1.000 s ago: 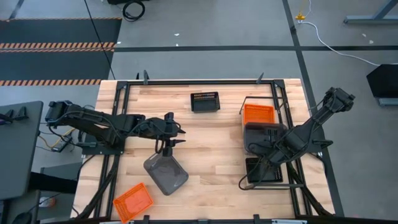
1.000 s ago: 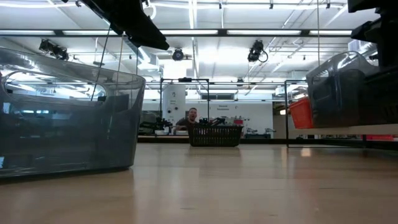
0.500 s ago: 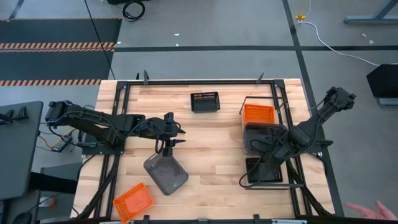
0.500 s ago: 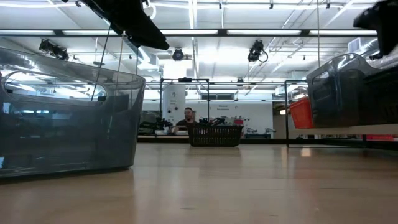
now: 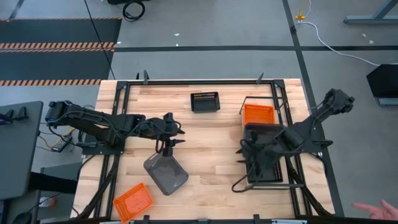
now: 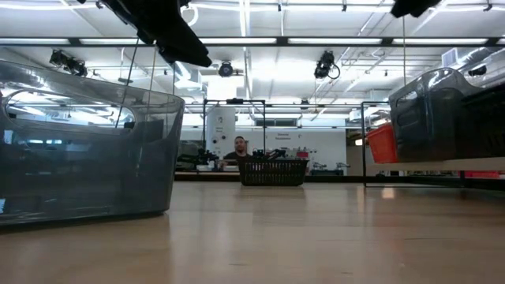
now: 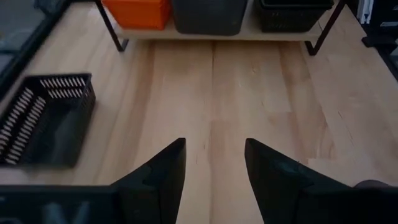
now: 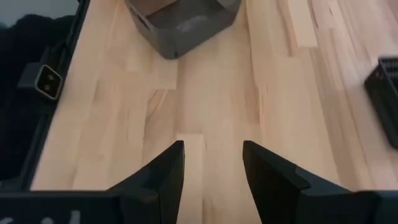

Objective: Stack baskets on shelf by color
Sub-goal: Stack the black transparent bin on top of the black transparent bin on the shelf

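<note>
My left gripper hovers open over the table's left half, just far of a loose dark grey basket whose base rests on the wood. My right gripper is open beside the shelf's left edge, pointing toward the table's left. The shelf holds orange, grey and black baskets in a row. A black slatted basket sits near the far edge, also seen in the left wrist view. An orange basket lies at the near left corner.
Bare wood lies between the two grippers in mid-table. The table's dark frame rails run along its left and right sides. A person's hand shows on the floor side, beyond the near right corner. A person stands far off in the room.
My right gripper has drawn back from above the shelf's baskets toward the table's left and now stands past the shelf's left edge, higher in the low view. A person's hand has come into view at the near right. My left arm has kept still.
</note>
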